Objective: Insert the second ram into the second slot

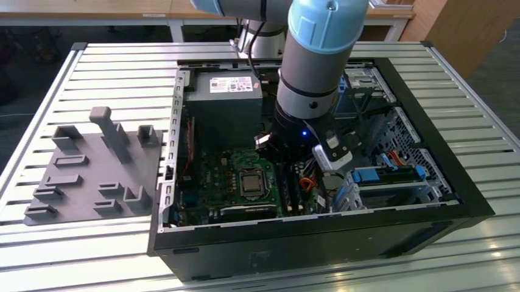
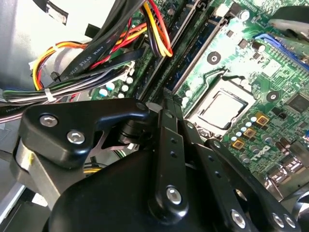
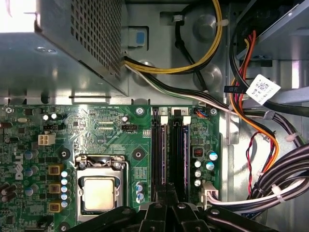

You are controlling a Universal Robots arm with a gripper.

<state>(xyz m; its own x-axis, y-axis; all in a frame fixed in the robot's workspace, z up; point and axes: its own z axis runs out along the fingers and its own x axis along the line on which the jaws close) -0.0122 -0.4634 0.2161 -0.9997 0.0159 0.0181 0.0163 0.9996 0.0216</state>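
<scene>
One arm reaches into the open case on the bench. Hand sits low over two slots beside the CPU socket. Ram stands in both slots. The hand is shut, with nothing in it. One grey holder lies near the bench's edge.

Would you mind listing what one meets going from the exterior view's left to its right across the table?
Grey fixture plate with upright pegs → open computer case's near-left wall → green motherboard with its CPU socket → gripper down by the memory slots → blue drive bracket → case's right wall.
</scene>
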